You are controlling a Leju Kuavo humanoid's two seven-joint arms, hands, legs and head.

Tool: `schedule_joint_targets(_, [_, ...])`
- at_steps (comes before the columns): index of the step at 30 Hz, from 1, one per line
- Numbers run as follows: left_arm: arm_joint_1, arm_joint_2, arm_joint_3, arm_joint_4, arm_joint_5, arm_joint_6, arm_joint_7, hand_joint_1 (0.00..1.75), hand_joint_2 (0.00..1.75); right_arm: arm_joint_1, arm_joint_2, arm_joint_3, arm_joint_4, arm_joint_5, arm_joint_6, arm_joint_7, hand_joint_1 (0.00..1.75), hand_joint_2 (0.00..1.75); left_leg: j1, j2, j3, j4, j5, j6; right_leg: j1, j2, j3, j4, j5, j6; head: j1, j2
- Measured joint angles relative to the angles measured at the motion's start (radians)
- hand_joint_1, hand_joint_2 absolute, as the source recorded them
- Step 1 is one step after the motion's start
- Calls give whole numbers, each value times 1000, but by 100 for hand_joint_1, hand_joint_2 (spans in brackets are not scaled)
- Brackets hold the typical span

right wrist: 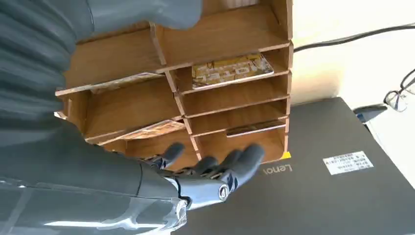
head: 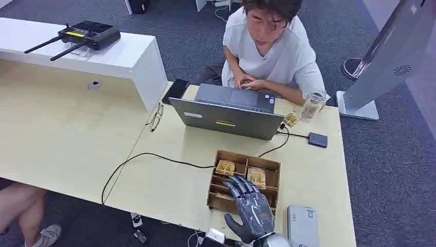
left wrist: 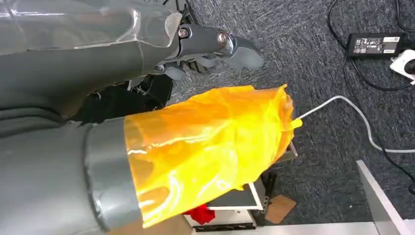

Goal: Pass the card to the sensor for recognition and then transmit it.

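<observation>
A wooden card box (head: 218, 198) with several compartments stands near the desk's front edge. Yellow printed cards (head: 225, 167) (head: 256, 176) lie in its far compartments. My right hand (head: 250, 206) hovers over the box's near right part with fingers spread and nothing in them. The right wrist view looks past the dark fingers (right wrist: 215, 171) into the box (right wrist: 235, 29), where a yellow card (right wrist: 230, 71) rests on a divider. A grey flat device (head: 302, 225) lies right of my hand. My left hand (left wrist: 215, 44) hangs over the carpet and holds nothing; orange film (left wrist: 210, 142) wraps part of it.
A person sits behind the grey laptop (head: 226, 118) at the desk's far side. A small dark box (head: 318, 139) on a cable, a clear bottle (head: 312, 105), glasses (head: 154, 118) and a phone (head: 176, 90) lie around the laptop. A black cable (head: 144, 156) crosses the desk.
</observation>
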Motion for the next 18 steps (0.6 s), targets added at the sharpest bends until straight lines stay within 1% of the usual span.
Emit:
schedule_joint_targets(3, [0, 0, 0, 0, 0, -2, 0, 0, 0, -6, 0, 1, 10, -3, 0, 0, 28, 175, 0, 0, 0, 0, 0, 0, 0, 0, 0, 0, 0, 0, 0, 0])
schedule_joint_targets(5, [0, 0, 0, 0, 0, -3, -1, 0, 0, -9, 0, 4, 16, -3, 0, 0, 33, 175, 0, 0, 0, 0, 0, 0, 0, 0, 0, 0, 0, 0, 0, 0])
schedule_joint_targets(12, [0, 0, -2, 0, -3, 0, -1, 0, 0, -25, 0, 17, 42, -9, 1, 0, 31, 175, 0, 0, 0, 0, 0, 0, 0, 0, 0, 0, 0, 0, 0, 0])
schedule_joint_targets(14, [0, 0, -2, 0, -3, 0, 0, 0, 0, -26, 0, 18, 45, -9, 3, 3, 35, 175, 0, 0, 0, 0, 0, 0, 0, 0, 0, 0, 0, 0, 0, 0])
schedule_joint_targets(18, [0, 0, -2, 0, 0, 0, 5, 0, 0, -28, 0, 22, 45, -9, 16, 11, 35, 175, 0, 0, 0, 0, 0, 0, 0, 0, 0, 0, 0, 0, 0, 0])
